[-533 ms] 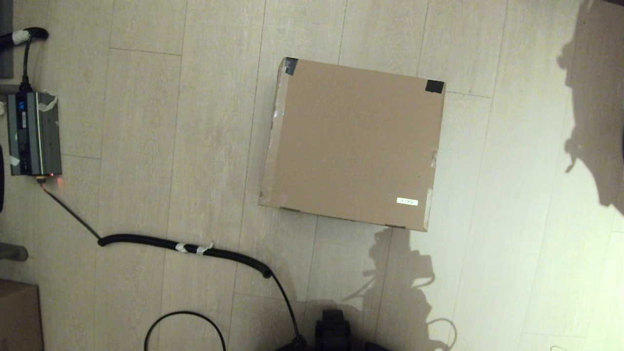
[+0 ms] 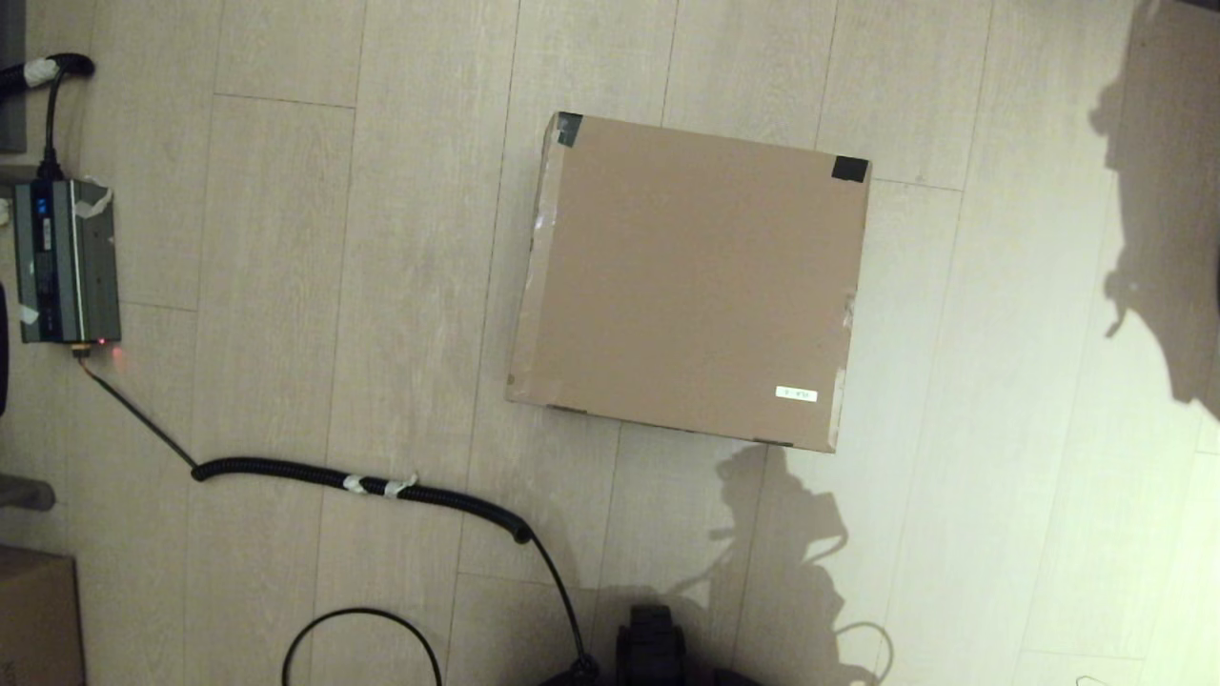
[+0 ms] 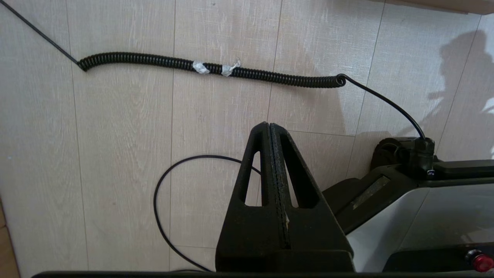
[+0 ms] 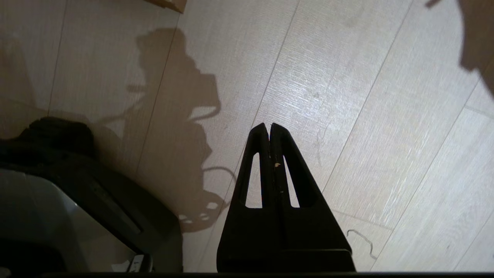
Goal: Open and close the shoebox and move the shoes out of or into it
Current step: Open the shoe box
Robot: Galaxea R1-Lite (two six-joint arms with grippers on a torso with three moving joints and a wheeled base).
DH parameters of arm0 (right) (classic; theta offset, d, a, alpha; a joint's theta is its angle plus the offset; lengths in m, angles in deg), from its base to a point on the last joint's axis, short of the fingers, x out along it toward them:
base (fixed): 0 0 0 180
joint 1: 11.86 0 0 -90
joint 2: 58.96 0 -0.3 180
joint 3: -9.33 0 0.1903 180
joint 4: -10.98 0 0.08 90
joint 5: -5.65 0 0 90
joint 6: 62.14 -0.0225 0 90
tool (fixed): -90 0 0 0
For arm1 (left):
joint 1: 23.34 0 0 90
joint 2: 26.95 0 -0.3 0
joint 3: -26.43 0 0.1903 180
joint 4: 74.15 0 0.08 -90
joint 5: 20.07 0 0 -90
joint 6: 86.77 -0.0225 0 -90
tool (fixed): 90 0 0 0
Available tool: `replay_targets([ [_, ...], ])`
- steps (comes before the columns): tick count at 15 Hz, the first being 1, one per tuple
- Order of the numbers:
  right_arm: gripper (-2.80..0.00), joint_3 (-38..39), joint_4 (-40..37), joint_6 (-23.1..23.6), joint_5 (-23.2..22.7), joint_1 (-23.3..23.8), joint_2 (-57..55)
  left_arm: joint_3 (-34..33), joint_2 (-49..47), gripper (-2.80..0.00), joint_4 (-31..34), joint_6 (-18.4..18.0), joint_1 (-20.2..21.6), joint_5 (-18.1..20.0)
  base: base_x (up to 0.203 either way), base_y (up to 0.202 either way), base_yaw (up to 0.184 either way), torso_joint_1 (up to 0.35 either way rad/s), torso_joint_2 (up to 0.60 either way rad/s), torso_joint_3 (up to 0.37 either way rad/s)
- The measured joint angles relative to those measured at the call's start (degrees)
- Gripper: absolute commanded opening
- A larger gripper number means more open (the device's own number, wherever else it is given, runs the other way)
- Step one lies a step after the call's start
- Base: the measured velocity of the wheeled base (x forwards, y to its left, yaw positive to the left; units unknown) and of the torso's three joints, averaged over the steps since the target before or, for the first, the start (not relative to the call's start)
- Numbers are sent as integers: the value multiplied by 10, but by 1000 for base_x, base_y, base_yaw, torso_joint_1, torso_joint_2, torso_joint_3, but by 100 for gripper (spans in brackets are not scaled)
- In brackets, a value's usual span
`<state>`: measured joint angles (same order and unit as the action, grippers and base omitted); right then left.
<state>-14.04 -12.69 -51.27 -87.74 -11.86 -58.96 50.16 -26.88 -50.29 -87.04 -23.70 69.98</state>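
shoebox lid down on floor, coiled cable near, left gripper and right gripper pressed closed, empty

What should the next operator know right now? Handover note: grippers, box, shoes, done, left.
Left gripper: shut, empty, parked low beside the robot's base over bare floor, near the coiled black cable.
Right gripper: shut, empty, parked over bare floor on the other side of the base.
Shoebox: on the floor ahead of the robot, lid closed flat, black tape on the two far corners, white label near the front right corner. Neither gripper is near it.
Shoes: not visible anywhere; cannot tell whether they are inside the box.
Done: nothing visible.
Left: open the lid, move the shoes in or out, close the lid.
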Motion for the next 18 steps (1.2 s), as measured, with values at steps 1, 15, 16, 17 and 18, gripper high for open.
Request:
replay_targets([
  [1, -280, 0, 1, 9, -3, 0, 0, 0, 0, -280, 1, 1, 0, 0, 0, 0, 0, 0, 0, 0],
  [15, -280, -98, -18, -9, 11, 0, -46, 116, -61, -280, 73, -69, 0, 45, 0, 0, 0, 0, 0, 0],
  [16, -280, -141, -22, -16, 7, 1, -88, 159, -99, -280, 69, -69, 0, 54, 0, 0, 0, 0, 0, 0],
  [17, -280, -189, -25, -22, 4, 1, -146, 200, -155, -280, 68, -71, -1, 61, 0, 0, 0, 0, 0, 0],
  [18, -280, -235, -28, -26, -1, 0, -210, 239, -218, -280, 58, -72, -2, 67, 0, 0, 0, 0, 0, 0],
])
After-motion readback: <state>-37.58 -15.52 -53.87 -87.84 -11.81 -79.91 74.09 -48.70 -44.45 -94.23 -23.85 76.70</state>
